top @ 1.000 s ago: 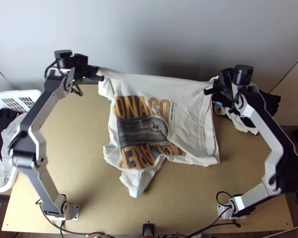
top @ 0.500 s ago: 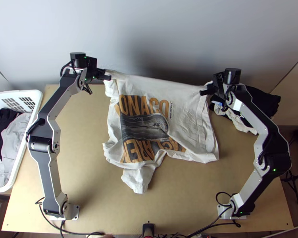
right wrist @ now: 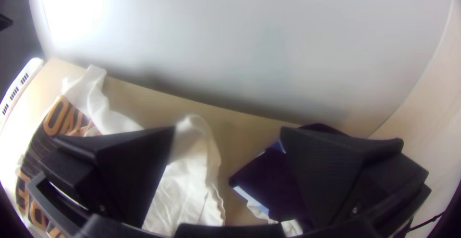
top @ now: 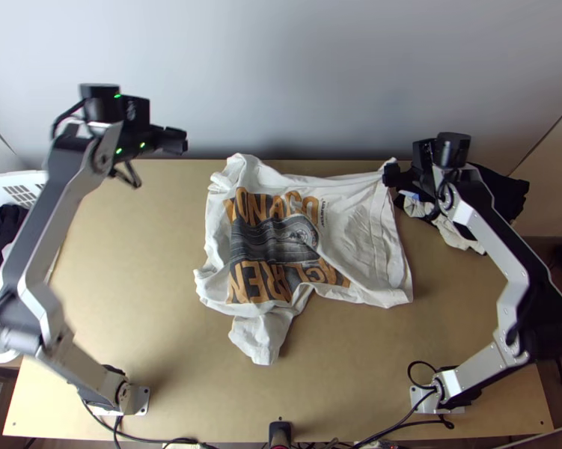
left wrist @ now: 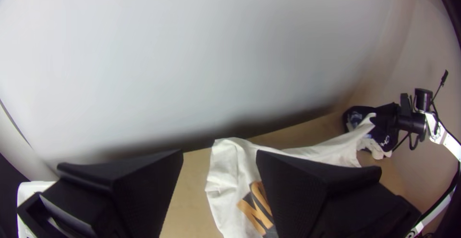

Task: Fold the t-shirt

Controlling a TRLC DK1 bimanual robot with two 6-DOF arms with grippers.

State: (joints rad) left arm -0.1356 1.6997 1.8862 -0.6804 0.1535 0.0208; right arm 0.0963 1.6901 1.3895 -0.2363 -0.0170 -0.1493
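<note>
- Top view: left gripper [top: 179,141] has released our graphic t-shirt [top: 355,217], gaping empty left of it.
- We see the right gripper [top: 391,176] wide open, empty, partly hiding the t-shirt's corner.

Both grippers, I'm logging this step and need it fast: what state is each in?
Left gripper: open, holding nothing.
Right gripper: open, fingers wide apart; the t-shirt is close by but not clamped.

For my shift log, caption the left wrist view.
Rumpled printed t-shirt on the wooden table, seen between the open fingers.
</note>
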